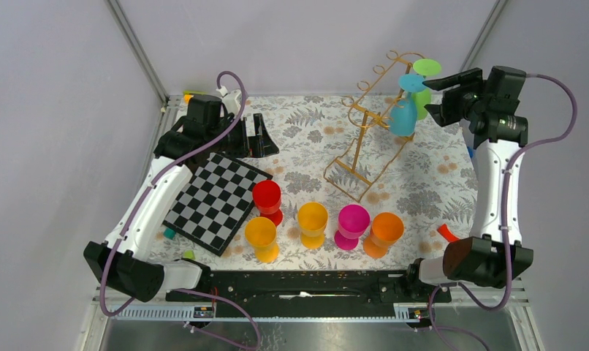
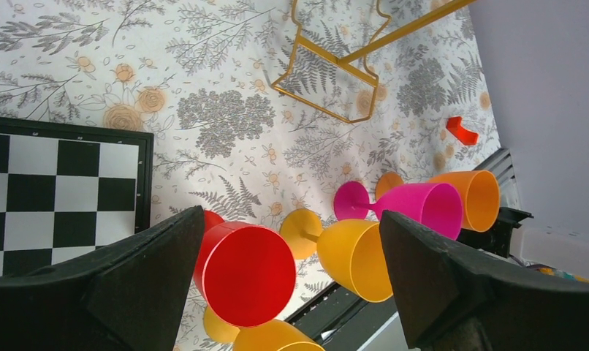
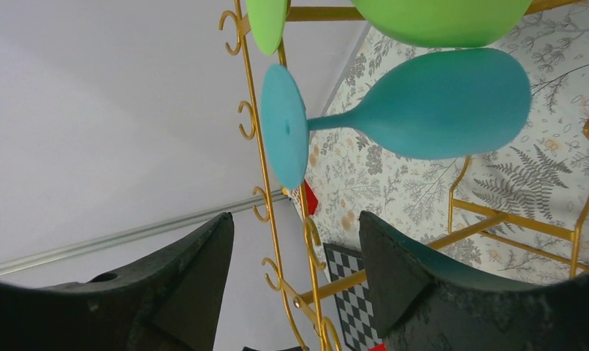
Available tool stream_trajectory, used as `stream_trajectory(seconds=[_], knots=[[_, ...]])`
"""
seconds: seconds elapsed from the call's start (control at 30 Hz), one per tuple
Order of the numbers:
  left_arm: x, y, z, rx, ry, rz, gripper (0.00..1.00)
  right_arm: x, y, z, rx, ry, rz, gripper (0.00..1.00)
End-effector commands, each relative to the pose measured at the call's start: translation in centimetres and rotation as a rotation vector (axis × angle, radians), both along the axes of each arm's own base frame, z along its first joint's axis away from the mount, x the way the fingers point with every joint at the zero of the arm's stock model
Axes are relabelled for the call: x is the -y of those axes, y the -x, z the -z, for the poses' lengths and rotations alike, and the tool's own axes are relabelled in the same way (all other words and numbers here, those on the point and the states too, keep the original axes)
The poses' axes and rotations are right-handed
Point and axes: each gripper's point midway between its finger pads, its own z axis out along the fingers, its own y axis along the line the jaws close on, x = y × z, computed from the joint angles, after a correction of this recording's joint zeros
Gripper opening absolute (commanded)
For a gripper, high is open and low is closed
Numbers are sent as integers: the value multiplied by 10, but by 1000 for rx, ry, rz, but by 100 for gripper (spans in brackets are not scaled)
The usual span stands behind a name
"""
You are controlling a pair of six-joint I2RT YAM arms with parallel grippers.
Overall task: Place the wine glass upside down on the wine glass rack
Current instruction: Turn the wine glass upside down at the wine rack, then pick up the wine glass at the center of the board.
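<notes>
Teal plastic wine glass [image 3: 438,102] hangs bowl-down on the tall gold wire rack [image 1: 359,142], beside a green plastic glass [image 1: 422,102] hung likewise. Right gripper [image 3: 295,217] jaws well apart near the teal bowl, holding nothing; looks clear of it, but angle's poor. Left gripper [image 2: 291,216] wide open, empty.
</notes>
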Motion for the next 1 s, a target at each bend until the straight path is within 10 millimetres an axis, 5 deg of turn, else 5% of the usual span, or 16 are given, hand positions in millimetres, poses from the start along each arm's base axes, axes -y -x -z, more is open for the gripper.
stream_trajectory(seconds=[0.0,0.27,0.53,0.97], knots=[[12,6,-40,94,78,79,99,1,25,-14,34,100,7,71],[13,11,-38,74,77,97,99,10,65,-4,14,289,7,71],[14,26,-27,-2,89,122,99,15,101,28,-41,427,-15,71],[9,60,28,-214,-77,98,96,14,146,88,-161,498,-61,71]])
